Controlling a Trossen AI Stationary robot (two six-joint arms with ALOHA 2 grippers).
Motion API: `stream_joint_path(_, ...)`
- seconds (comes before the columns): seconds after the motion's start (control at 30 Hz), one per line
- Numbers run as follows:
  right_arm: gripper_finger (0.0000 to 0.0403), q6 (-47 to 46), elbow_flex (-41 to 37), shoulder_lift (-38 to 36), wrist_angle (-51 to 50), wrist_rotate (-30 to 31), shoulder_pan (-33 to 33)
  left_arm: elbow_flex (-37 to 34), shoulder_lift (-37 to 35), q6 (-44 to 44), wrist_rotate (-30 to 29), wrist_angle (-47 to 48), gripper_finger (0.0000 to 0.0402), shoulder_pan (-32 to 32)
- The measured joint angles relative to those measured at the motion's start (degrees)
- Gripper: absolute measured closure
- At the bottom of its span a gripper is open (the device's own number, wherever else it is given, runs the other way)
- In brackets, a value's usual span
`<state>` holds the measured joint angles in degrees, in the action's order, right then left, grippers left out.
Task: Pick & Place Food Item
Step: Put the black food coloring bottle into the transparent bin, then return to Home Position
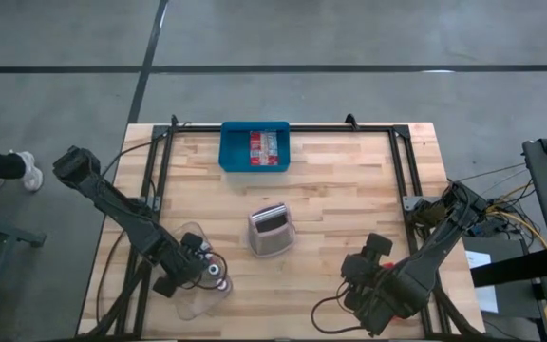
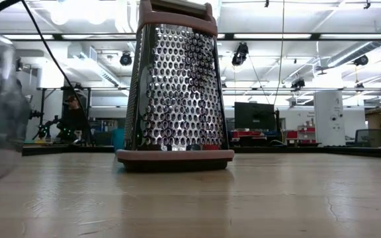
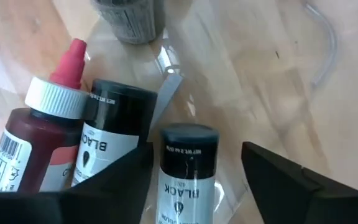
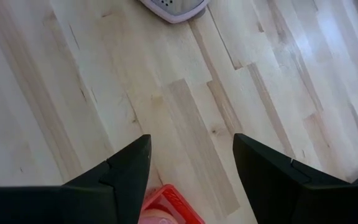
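we see the left gripper (image 3: 194,168) with fingers apart around a black-labelled bottle (image 3: 182,168) in the clear container (image 1: 198,285), nothing lifted yet, blue bin (image 1: 254,147) far off, right gripper (image 4: 191,162) open, idle.

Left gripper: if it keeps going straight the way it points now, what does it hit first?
Probably the black-capped bottle, which stands between the open fingers of the left gripper, inside the clear container. Depth is hard to judge.
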<state>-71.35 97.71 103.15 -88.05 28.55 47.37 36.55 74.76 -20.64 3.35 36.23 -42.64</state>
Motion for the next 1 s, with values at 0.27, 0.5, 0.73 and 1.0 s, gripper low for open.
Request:
stream_joint_path(0.27, 0.0179, 2.37, 0.02, 0.0, -0.08, 0.14, -0.13, 0.09, 0.0, -3.6, -0.19, -0.9, 0.013, 0.06)
stream_joint_path(0.5, 0.0179, 4.16, 1.67, -0.02, 0.52, 2.81, 0.21, 0.06, 0.02, -9.26, 4.71, -1.36, 0.0128, -0.19)
stream_joint_path(0.73, 0.0179, 14.18, 3.27, -5.69, 13.3, 12.35, 3.76, 3.53, -8.5, 2.77, 8.87, -16.9, 0.0127, -0.8)
stream_joint_path(1.0, 0.0179, 41.53, -2.91, -18.51, 44.99, 13.59, 12.26, 1.09, -30.86, 10.94, 10.42, -24.79, 0.0127, -2.22)
